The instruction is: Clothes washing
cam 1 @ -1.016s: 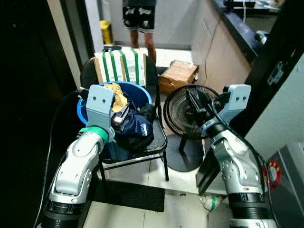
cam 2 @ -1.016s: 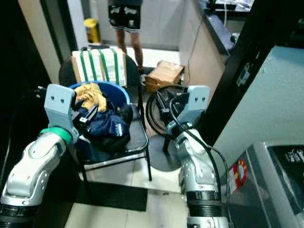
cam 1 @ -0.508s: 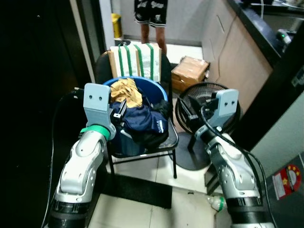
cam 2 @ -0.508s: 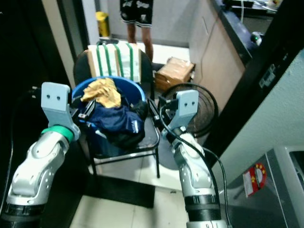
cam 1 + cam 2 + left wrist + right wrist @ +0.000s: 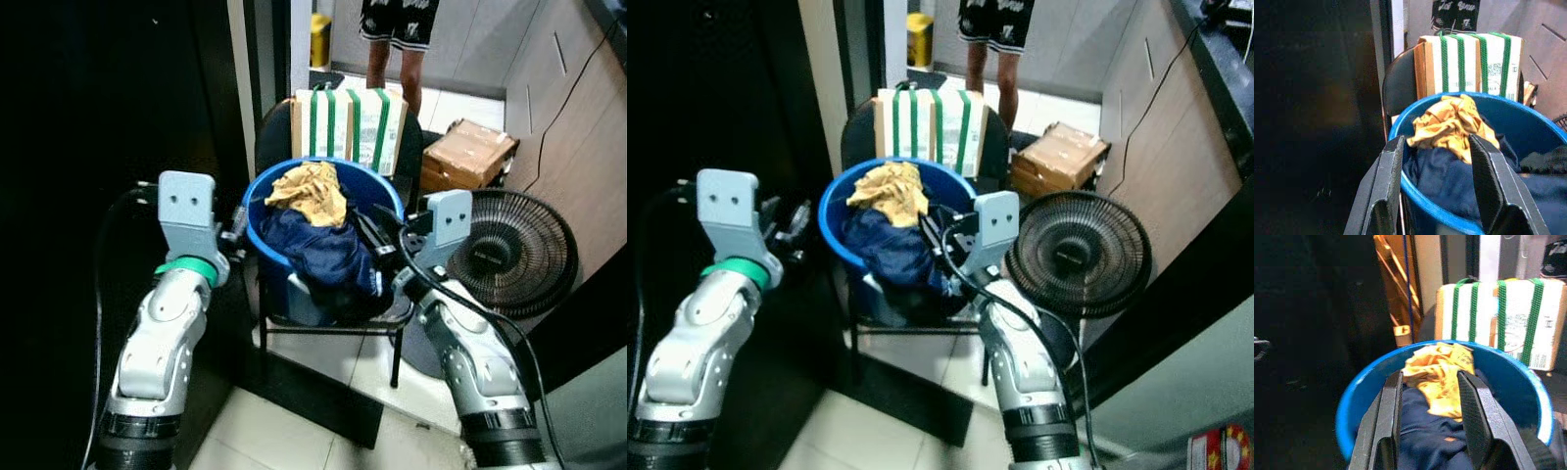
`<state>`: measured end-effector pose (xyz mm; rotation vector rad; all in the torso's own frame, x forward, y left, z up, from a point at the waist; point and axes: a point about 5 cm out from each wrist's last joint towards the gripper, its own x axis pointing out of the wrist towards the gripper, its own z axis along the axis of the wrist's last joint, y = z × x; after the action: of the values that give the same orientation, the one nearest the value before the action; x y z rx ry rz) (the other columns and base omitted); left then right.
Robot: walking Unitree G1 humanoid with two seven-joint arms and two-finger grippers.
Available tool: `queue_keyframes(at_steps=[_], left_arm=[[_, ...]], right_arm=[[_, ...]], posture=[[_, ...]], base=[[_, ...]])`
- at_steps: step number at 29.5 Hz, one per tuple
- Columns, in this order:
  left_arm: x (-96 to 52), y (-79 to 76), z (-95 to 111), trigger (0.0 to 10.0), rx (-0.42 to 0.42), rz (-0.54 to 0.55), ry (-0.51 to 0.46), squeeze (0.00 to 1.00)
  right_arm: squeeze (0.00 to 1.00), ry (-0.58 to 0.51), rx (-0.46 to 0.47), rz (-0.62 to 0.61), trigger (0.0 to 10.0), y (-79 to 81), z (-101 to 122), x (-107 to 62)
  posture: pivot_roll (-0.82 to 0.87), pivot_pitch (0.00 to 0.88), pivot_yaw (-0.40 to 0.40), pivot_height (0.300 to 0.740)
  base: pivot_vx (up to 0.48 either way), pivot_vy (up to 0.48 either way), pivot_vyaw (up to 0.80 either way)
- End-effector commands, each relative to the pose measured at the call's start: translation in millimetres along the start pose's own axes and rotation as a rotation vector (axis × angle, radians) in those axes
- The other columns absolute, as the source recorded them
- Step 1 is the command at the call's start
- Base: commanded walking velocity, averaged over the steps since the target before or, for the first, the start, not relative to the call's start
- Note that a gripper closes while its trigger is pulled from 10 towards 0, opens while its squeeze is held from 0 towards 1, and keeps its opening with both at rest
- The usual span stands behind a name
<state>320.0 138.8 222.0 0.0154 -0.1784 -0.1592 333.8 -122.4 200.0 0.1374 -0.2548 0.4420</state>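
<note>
A blue basin [image 5: 257, 211] stands on a black chair [image 5: 333, 328], heaped with a yellow cloth [image 5: 312, 191] on top of navy clothes [image 5: 323, 250]. My left gripper [image 5: 235, 225] is open just outside the basin's left rim, nothing between its fingers [image 5: 1388, 186]. At the basin's right side my right gripper [image 5: 370, 230] is open too, its fingertips [image 5: 1474, 421] over the navy clothes and empty. Both wrist views look across the rim [image 5: 1347, 406] at the yellow cloth [image 5: 1449, 125].
A cardboard box with green straps [image 5: 348, 122] leans on the chair back. A black floor fan [image 5: 514, 250] stands right of the chair, a brown box [image 5: 480, 152] behind it. A person's legs [image 5: 397, 29] are at the far doorway. Dark wall fills the left; a black mat [image 5: 313, 401] lies below.
The camera has swung left and the basin now sits centred. My left gripper went from over the clothes to outside the left rim; my right gripper went from the fan to the basin.
</note>
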Motion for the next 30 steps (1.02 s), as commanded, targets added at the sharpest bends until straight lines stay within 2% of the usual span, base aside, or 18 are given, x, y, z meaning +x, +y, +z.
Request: queue_keyframes(at_steps=[1, 3, 6, 9, 11, 14, 16, 18, 19, 21, 22, 25, 30], left_arm=[[-0.8, 2.9, -2.0, 10.0, -0.01, 0.002, 0.005, 0.0], [-0.8, 2.9, -1.9, 10.0, -0.013, -0.002, 0.004, 0.0], [-1.4, 2.1, -2.2, 10.0, -0.025, -0.03, 0.006, 0.0], [-2.3, 1.1, -2.1, 10.0, -0.032, -0.049, 0.007, 0.0], [-2.5, 0.7, -2.2, 10.0, -0.036, -0.057, 0.008, 0.0], [-2.3, 0.6, -2.5, 10.0, -0.031, -0.067, 0.008, 0.0], [-2.3, 0.2, -3.2, 10.0, -0.025, -0.076, 0.012, 0.0], [-2.5, 0.0, -3.7, 10.0, -0.023, -0.08, 0.015, 0.0], [-2.8, 0.1, -4.1, 10.0, -0.02, -0.08, 0.016, 0.0], [-3.0, 0.2, -4.4, 10.0, -0.018, -0.08, 0.017, 0.0], [-3.9, 0.4, -5.4, 10.0, -0.015, -0.081, 0.02, 0.0], [-6.2, -0.6, -7.2, 10.0, -0.01, -0.092, 0.027, 0.0], [-7.4, -2.0, -7.7, 10.0, -0.012, -0.099, 0.033, 0.0]], right_arm=[[0.0, 0.015, 0.006, -0.002, 10.0, 2.3, -4.3, -0.8], [0.0, 0.019, 0.002, -0.007, 10.0, 2.1, -5.0, -0.9], [0.0, 0.065, -0.007, -0.076, 10.0, -4.3, -12.3, -1.7], [0.0, 0.09, 0.018, -0.135, 10.0, -10.8, -17.4, -3.0], [0.0, 0.095, 0.035, -0.129, 10.0, -11.0, -18.9, -2.6], [0.0, 0.167, 0.011, -0.129, 10.0, -11.8, -29.3, -1.5], [0.0, 0.301, -0.044, -0.163, 10.0, -17.3, -47.8, -3.4], [0.0, 0.359, -0.071, -0.187, 10.0, -20.8, -57.7, -5.3], [0.33, 0.364, -0.053, -0.193, 10.0, -21.2, -60.6, -5.4], [0.33, 0.365, -0.039, -0.196, 10.0, -21.3, -62.3, -5.4], [1.0, 0.384, -0.017, -0.2, 10.0, -21.8, -67.4, -5.5], [1.0, 0.421, 0.017, -0.221, 10.0, -23.0, -77.2, -5.2], [1.0, 0.449, 0.021, -0.219, 10.0, -20.5, -81.3, -0.4]], posture=[[0.11, 0.045, 0.045, 0.74], [0.11, 0.045, 0.045, 0.74], [0.11, 0.045, 0.045, 0.74], [0.12, 0.04, 0.049, 0.74], [0.12, 0.04, 0.049, 0.74], [0.12, 0.04, 0.049, 0.74], [0.11, 0.034, 0.05, 0.74], [0.11, 0.034, 0.05, 0.74], [0.11, 0.037, 0.047, 0.74], [0.11, 0.037, 0.047, 0.74], [0.11, 0.037, 0.047, 0.74], [0.11, 0.045, 0.042, 0.74], [0.12, 0.063, 0.041, 0.74]], base=[[0.382, 0.0, 0.0], [0.382, 0.0, 0.0], [0.097, 0.0, 0.0], [0.0, 0.0, 0.0], [0.0, 0.0, 0.0], [0.0, 0.0, 0.0], [0.0, 0.0, 0.0], [0.0, 0.0, 0.0], [0.0, 0.0, 0.0], [0.0, 0.0, 0.0], [0.0, 0.0, 0.0], [0.0, 0.0, 0.0], [0.0, 0.0, 0.0]])
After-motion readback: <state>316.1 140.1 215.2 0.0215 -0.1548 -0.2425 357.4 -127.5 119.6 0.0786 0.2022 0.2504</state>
